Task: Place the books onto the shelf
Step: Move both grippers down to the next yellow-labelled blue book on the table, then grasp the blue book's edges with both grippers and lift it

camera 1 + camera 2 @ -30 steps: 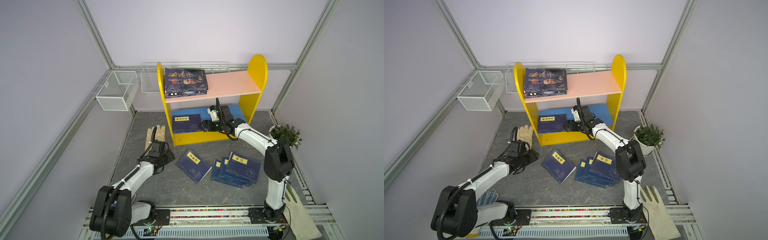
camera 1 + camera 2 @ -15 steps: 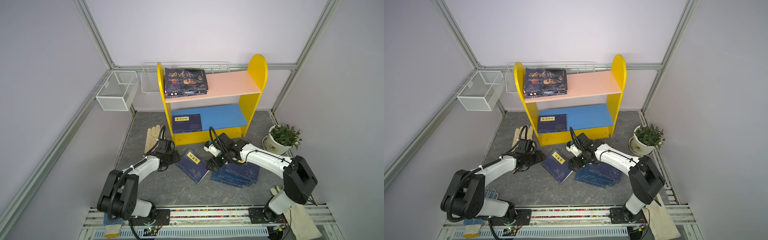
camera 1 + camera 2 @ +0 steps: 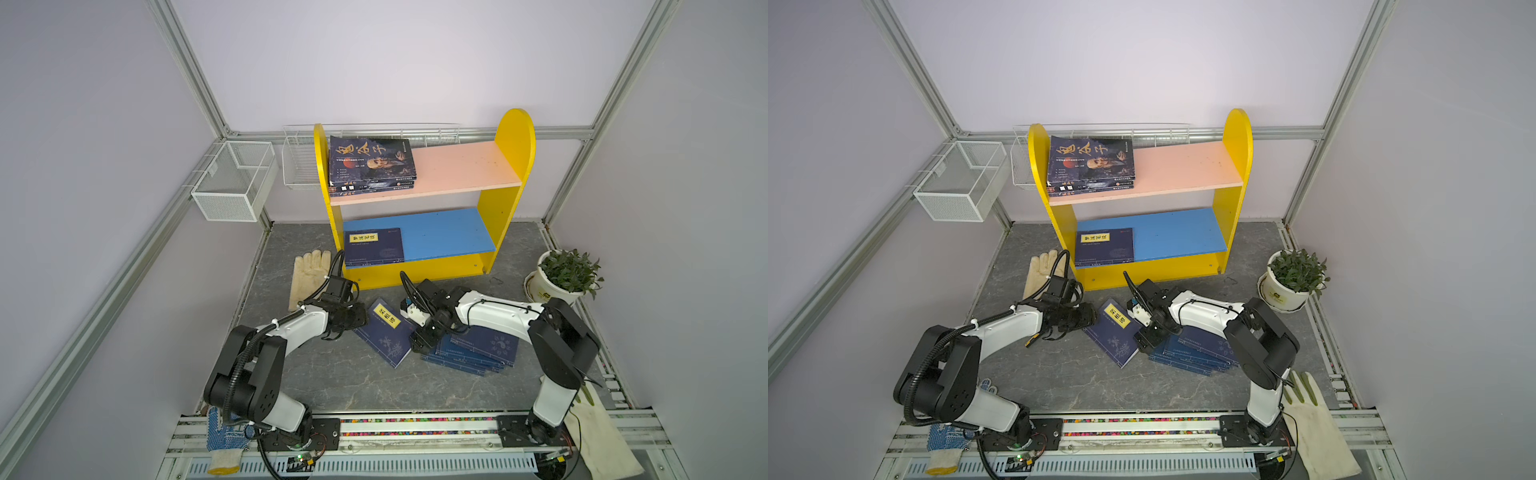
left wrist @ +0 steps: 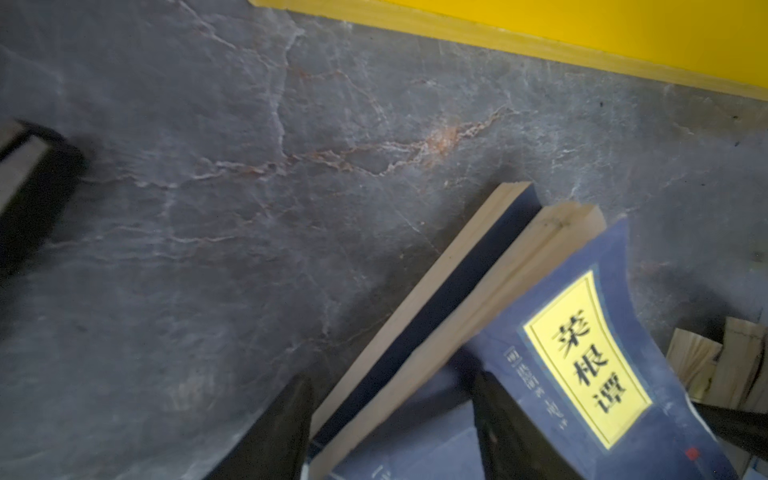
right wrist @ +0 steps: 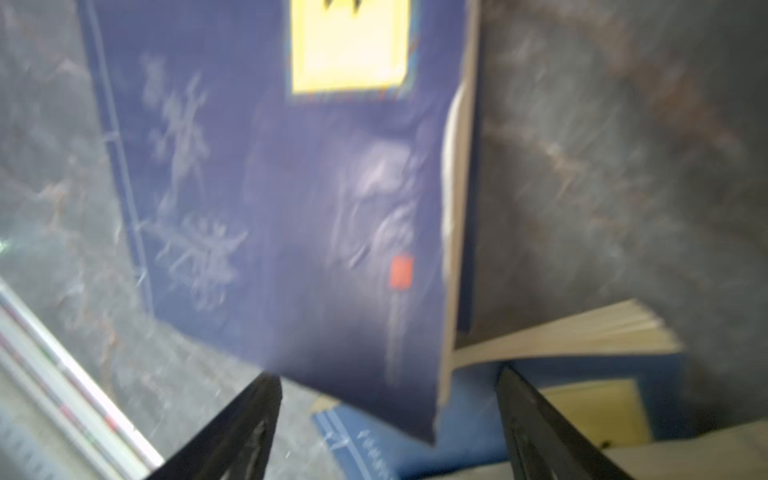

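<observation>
Two moves: left gripper from glove, right gripper off shelf; both at floor book
Fingers: both pairs apart, straddling it
Shelf: stack up top, one navy book below

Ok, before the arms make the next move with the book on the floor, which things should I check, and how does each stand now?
1. Left gripper open, astride an edge of the loose navy book: ok.
2. Right gripper open, holding nothing: ok.
3. That book's cover lying flat: not ok, it curls up in the left wrist view.
4. Only one book between the left fingers: cannot tell; two page blocks show there.
5. Free room on the blue lower board of the shelf: ok, bare beside the one shelved navy book on it.
</observation>
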### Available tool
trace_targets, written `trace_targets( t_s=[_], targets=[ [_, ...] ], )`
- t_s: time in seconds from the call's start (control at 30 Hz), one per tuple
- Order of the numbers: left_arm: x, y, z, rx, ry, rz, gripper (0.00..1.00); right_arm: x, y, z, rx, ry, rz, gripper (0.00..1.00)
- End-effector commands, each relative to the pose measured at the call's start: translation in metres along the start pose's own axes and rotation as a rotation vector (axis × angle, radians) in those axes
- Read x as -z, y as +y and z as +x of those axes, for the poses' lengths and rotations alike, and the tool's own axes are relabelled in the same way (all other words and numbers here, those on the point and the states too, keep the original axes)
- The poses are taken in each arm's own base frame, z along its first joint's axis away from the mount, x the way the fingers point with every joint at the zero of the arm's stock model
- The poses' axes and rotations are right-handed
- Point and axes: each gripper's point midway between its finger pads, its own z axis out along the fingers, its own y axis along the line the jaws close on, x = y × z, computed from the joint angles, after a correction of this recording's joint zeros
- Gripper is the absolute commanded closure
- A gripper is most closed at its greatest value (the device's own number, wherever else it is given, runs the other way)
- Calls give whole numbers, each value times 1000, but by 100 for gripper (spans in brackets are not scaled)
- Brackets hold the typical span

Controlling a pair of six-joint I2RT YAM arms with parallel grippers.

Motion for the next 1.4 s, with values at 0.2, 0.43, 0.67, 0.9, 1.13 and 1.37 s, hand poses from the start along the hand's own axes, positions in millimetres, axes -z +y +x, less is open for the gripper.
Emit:
trace_targets(
  t_s=[0.2, 0.43, 0.67, 0.9, 1.13, 1.37],
  targets=[
    [-5, -34, 14, -128, 94, 90, 44, 20, -59, -73, -216, -212, -2, 15],
    [-12, -47, 28, -190, 160, 92, 49, 50, -75, -78, -340, -316, -125, 16],
    [-15, -47, 29, -188, 174, 87, 51, 53, -80, -60, -401, -328, -179, 18],
    [-16, -39, 27, -178, 167, 41, 51, 69, -109, -61, -465, -399, -113, 20],
    [-17, -36, 24, -177, 149, 23, 51, 57, -95, -75, -419, -403, -196, 22],
    [-20, -36, 24, -177, 153, 20, 55, 35, -98, -100, -428, -439, -254, 28]
  ],
)
